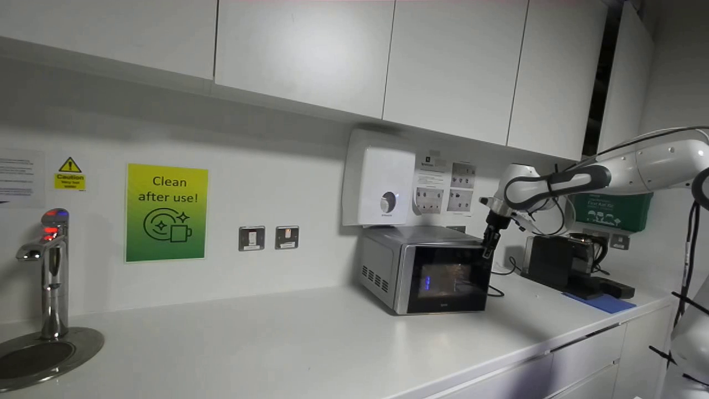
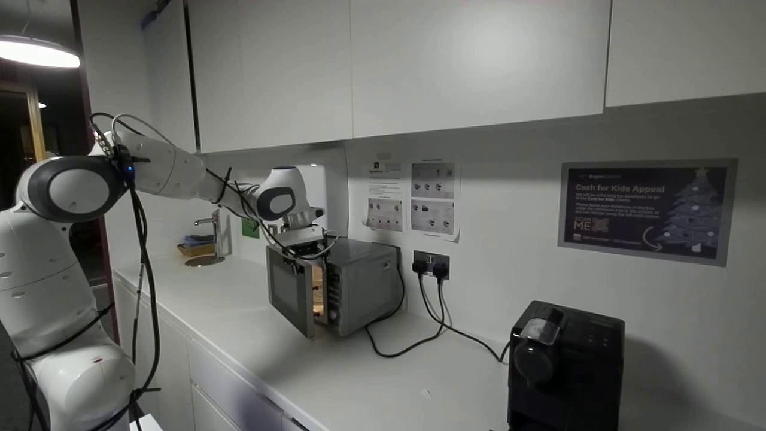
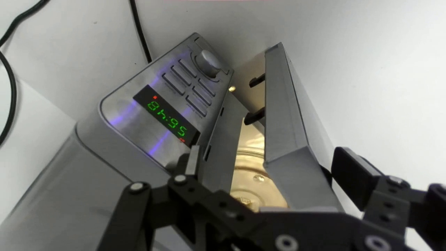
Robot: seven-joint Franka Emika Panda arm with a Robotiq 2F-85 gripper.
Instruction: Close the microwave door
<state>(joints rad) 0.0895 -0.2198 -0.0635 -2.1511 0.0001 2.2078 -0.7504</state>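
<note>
The silver-grey microwave point(image 2: 368, 287) sits on the counter against the wall, lit inside. Its door point(image 2: 290, 293) stands ajar, leaving a narrow gap beside the control panel point(image 3: 167, 104). From above, my gripper point(image 3: 271, 167) straddles the free edge of the door point(image 3: 289, 115); it is open. One of its fingers point(image 3: 192, 160) is on the control-panel side of the gap. The opposite finger point(image 3: 352, 174) lies along the door's outer face, very close to it; whether they touch I cannot tell. In an exterior view the gripper point(image 1: 488, 252) appears at the microwave's upper front corner.
A white wall dispenser point(image 1: 382, 183) hangs above the microwave's back. Black power cables point(image 2: 413, 347) trail over the counter beside it towards a black coffee machine point(image 2: 565, 365). Wall cabinets point(image 1: 454, 66) overhang the counter. A tap point(image 1: 54, 288) and sink stand at the far end.
</note>
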